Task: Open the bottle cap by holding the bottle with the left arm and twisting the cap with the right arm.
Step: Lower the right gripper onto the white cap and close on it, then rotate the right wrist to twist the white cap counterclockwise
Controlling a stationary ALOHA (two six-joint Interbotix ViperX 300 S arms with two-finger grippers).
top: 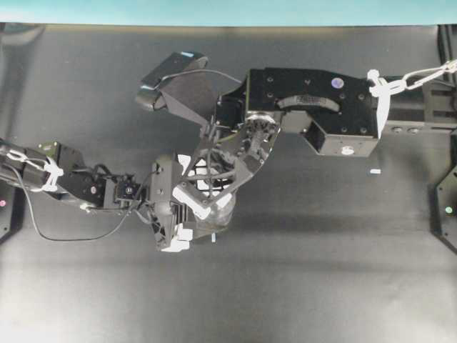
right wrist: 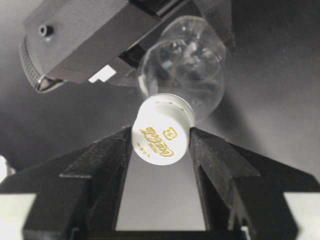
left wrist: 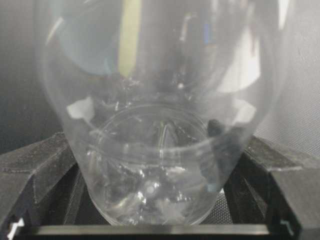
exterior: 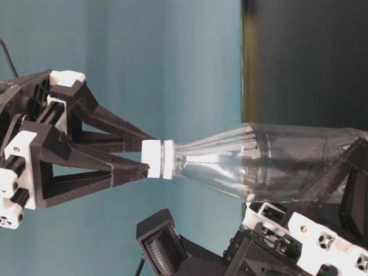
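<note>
The bottle (exterior: 270,164) stands upright near the middle of the dark bench (top: 321,271), held at its lower body between the fingers (left wrist: 45,165) of the left gripper (left wrist: 160,170), which sit wide apart against the clear round wall on both sides. In the left wrist view the bottle fills nearly the whole picture, so its neck and top are cut off and only the ribbed base and blurred reflections can be made out.

The bottle cap (right wrist: 161,131), white with gold lettering on top, sits between the two black fingers (right wrist: 107,160) of the right gripper (right wrist: 161,142); both tips press against its sides, so the right gripper is holding the cap. From overhead the cap cannot be seen: the right arm (top: 314,107) reaches in from the right and its lattice fingers cover the bottle's top, leaving only a sliver of clear body showing. The left arm (top: 78,187) comes in from the left edge, its base cut off.

A tiny white fleck (top: 375,171) lies on the bench to the right, well apart from the bottle.
</note>
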